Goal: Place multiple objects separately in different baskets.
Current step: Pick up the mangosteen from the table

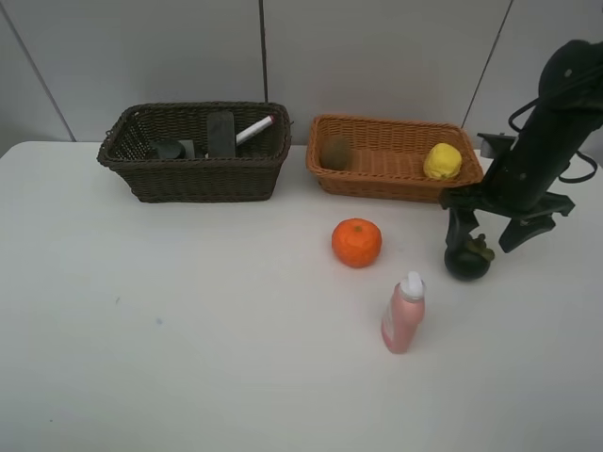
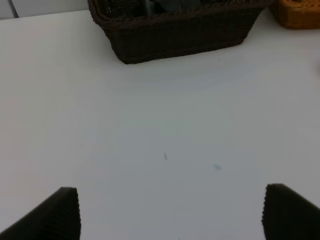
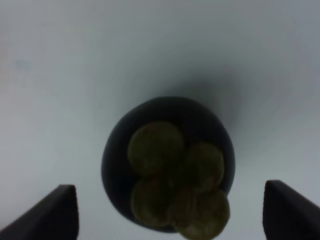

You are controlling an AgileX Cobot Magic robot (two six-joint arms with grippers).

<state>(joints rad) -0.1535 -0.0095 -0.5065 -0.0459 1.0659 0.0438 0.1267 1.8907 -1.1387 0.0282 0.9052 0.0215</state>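
Observation:
My right gripper [image 1: 486,235] hangs open just above the dark mangosteen [image 1: 468,259] on the table, a finger on either side. The right wrist view looks straight down on the mangosteen [image 3: 167,165] between the spread fingertips [image 3: 50,214]. An orange [image 1: 356,242] and an upright pink bottle [image 1: 403,314] stand on the table. The dark brown basket [image 1: 198,181] holds a black eraser block [image 1: 221,132], a white-pink marker [image 1: 255,129] and a dark green bottle [image 1: 170,149]. The tan basket [image 1: 377,182] holds a kiwi [image 1: 335,153] and a yellow lemon [image 1: 442,161]. My left gripper [image 2: 170,215] is open over bare table.
Both baskets stand side by side along the table's back edge, before a grey wall. In the left wrist view the dark basket [image 2: 185,35] lies ahead, with a corner of the tan basket [image 2: 300,12] beside it. The right arm [image 1: 546,122] rises at the right edge.

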